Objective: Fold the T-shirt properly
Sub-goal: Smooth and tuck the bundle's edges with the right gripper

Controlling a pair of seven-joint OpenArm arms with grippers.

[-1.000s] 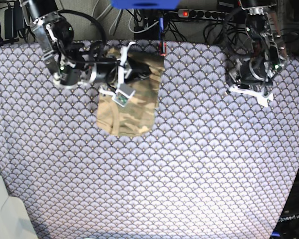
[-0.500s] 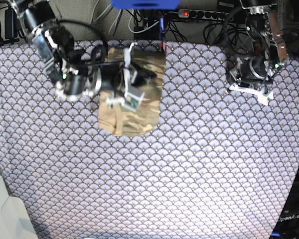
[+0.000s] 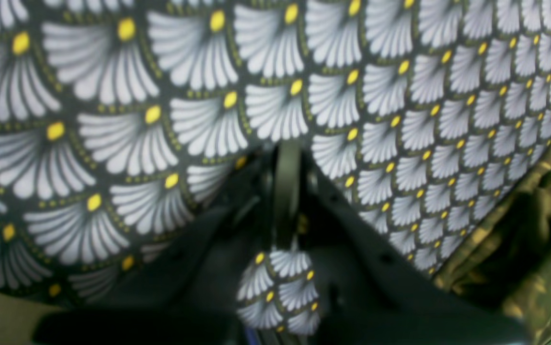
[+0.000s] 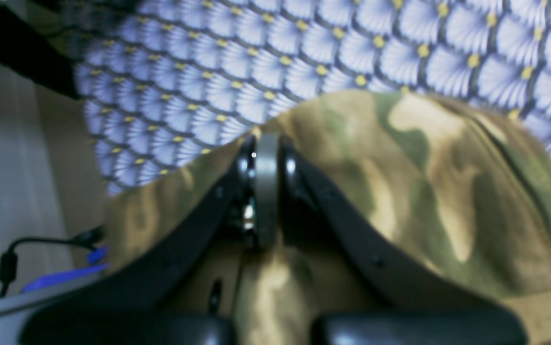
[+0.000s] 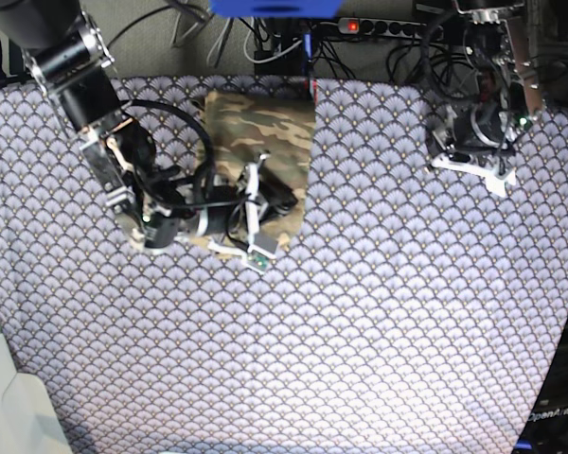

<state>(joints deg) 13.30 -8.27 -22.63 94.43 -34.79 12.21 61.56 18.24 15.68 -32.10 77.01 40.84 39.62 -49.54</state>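
Note:
The camouflage T-shirt lies folded into a narrow rectangle at the back of the table, left of centre. My right gripper reaches in from the left and hovers well above the shirt's lower half, hiding its bottom edge. In the right wrist view its jaws are shut, with the tips at the edge of the T-shirt; I cannot tell whether any cloth is pinched between them. My left gripper hovers at the back right, far from the shirt. It is shut and holds nothing.
The lavender fan-scale tablecloth covers the whole table. Cables and a power strip run along the back edge. In the left wrist view a blurred olive-brown area lies beyond the cloth's edge. A pale surface borders the table's front left.
My right arm has swung toward the table's front, carrying its gripper from the shirt's upper part down over its lower part. The left arm has barely moved.

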